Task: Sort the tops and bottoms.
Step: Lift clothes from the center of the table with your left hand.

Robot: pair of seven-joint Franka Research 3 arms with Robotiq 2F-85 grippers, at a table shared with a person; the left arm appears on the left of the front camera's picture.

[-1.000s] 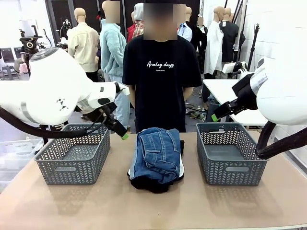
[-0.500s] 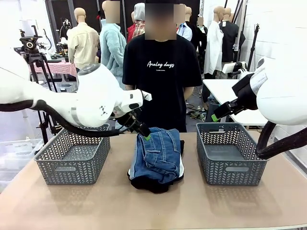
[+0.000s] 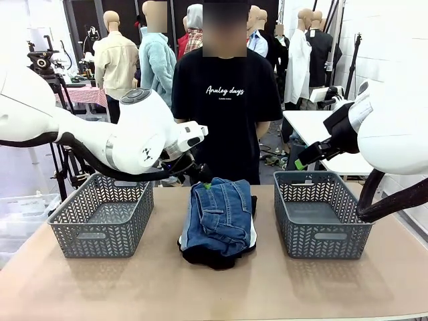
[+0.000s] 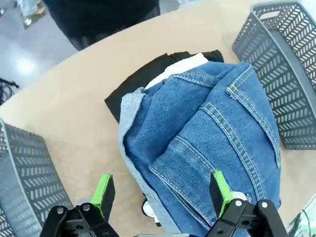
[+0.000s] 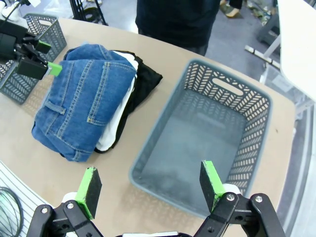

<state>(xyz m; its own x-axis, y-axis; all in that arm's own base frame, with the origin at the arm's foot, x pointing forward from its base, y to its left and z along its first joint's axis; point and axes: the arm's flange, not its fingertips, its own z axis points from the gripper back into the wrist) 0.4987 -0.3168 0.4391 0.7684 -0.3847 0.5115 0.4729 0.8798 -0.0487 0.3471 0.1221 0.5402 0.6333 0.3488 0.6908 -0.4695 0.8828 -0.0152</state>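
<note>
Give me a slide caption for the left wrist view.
Open left gripper poised above the folded blue denim piece.

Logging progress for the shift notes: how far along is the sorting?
Done: nothing; the left basket and right basket show bare floors. In hand: the left gripper, jaws open, is at the far edge of the denim piece atop the middle pile, not closed on it; the right gripper hangs open and holds nothing. Left: the denim piece, the black pieces and the white piece all need sorting.
</note>
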